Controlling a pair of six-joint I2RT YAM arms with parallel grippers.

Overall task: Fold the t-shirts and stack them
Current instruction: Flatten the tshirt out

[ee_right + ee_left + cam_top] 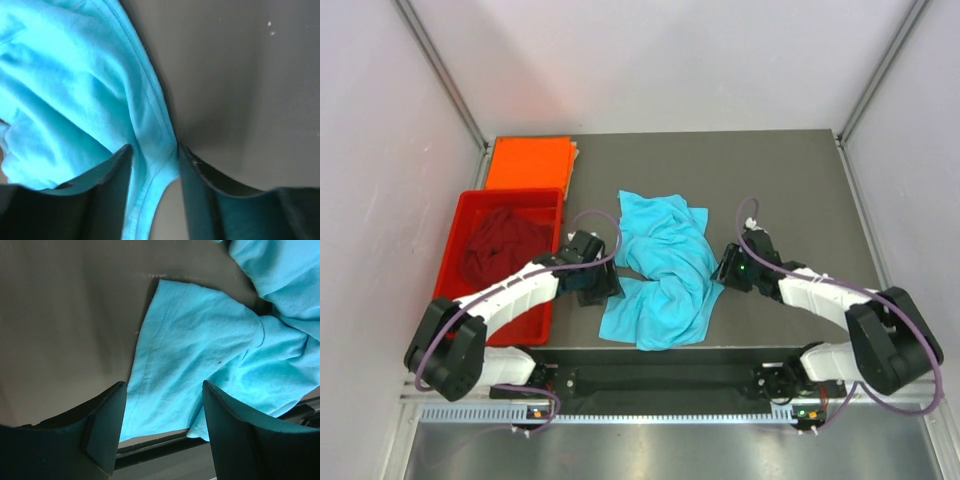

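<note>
A turquoise t-shirt (665, 270) lies crumpled in the middle of the table. The orange t-shirt (528, 162) lies folded flat at the back left. The maroon t-shirt (500, 245) sits bunched in the red tray (455, 235). My left gripper (595, 285) hangs open over the turquoise shirt's (200, 340) near left corner, and its open jaws (162, 430) hold nothing. My right gripper (728, 268) is at the shirt's right edge. Its jaws (155, 180) stand narrowly apart, astride the hem of the turquoise cloth (75, 90), which lies unpinched between them.
The red tray stands along the table's left side, in front of the orange shirt. Grey walls close in on the left, right and back. The table's near edge with a black rail (210, 440) runs just below the turquoise shirt.
</note>
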